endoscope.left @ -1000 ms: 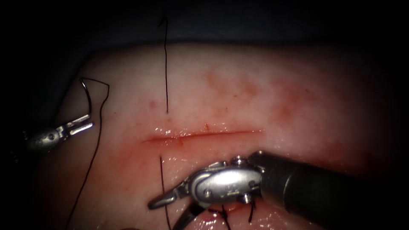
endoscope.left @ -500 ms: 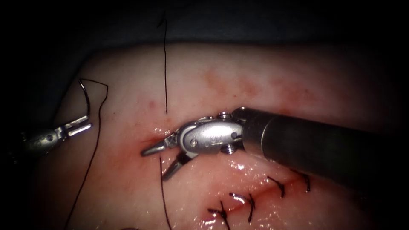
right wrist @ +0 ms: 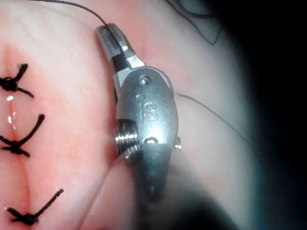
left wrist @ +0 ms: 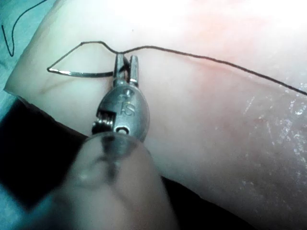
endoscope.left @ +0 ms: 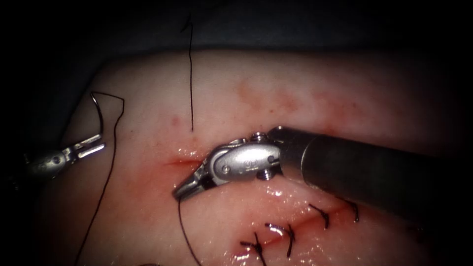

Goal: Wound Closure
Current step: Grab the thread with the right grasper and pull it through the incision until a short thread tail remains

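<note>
Endoscope: right silver needle driver [endoscope.left: 181, 191] closed on the black thread [endoscope.left: 183, 227] just below the red cut [endoscope.left: 185, 160] in the pale tissue [endoscope.left: 276, 93].

Left wrist: left steel needle driver [left wrist: 126, 64] clamped near mid-curve on the thin curved needle [left wrist: 76, 73], well left of the cut, out of the tissue.

Right wrist: "S" stamped on the tool.
</note>
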Available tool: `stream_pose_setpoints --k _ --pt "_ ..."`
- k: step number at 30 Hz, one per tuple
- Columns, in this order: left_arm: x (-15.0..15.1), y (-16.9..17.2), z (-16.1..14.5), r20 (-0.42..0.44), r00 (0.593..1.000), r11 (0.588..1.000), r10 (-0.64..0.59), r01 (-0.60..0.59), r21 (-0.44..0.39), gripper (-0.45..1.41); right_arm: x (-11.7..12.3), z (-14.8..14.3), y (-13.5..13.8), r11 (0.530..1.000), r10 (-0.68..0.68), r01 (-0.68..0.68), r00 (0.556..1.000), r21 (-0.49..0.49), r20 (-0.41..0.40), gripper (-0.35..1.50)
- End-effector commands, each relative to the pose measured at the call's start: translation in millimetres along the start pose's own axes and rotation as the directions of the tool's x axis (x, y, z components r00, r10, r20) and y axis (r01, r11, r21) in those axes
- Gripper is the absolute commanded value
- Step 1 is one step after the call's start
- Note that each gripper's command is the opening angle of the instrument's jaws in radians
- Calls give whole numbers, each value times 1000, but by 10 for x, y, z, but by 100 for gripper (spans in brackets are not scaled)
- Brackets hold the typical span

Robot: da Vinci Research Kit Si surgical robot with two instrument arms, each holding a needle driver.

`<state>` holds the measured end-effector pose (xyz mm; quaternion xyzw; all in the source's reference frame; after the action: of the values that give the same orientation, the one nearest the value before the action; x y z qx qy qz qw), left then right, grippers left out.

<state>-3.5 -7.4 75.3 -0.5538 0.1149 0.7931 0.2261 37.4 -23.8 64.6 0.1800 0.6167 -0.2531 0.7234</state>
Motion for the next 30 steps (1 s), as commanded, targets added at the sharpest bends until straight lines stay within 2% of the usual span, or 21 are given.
stream_pose_setpoints --k 1,6,10,11,17,22,27,28,30 --pt "-2 -2 8 -3 1000 1000 1 -1 0 -45 5 7 1 1000 1 -1 1000 10 -3 -35" --pt "-2 -2 11 -3 1000 1000 1 -1 1 -45 30 18 -29 999 -6 7 1000 41 -14 -35" --pt "-2 -1 15 -2 1000 1000 0 0 3 -45 64 31 -58 998 -24 27 999 63 -45 -35" --pt "-2 0 15 -2 1000 1000 0 0 3 -45 81 37 -71 996 -34 38 998 79 -52 -35" --pt "-2 -1 14 -2 1000 1000 0 0 3 -45 126 63 -112 989 -59 68 996 131 -74 -35" --pt "-2 -1 16 -2 1000 1000 -1 1 3 -45 146 80 -138 985 -58 72 994 160 -92 -35" --pt "-1 -1 17 0 1000 1000 -1 1 1 -45 144 82 -146 986 -30 52 990 160 -138 -35" --pt "-1 -1 17 0 1000 1000 -1 1 1 -45 141 80 -143 991 -25 43 990 127 -142 -28" --pt "-1 -1 17 1 1000 1000 -1 1 1 -45 134 72 -133 999 -1 7 990 48 -141 81"
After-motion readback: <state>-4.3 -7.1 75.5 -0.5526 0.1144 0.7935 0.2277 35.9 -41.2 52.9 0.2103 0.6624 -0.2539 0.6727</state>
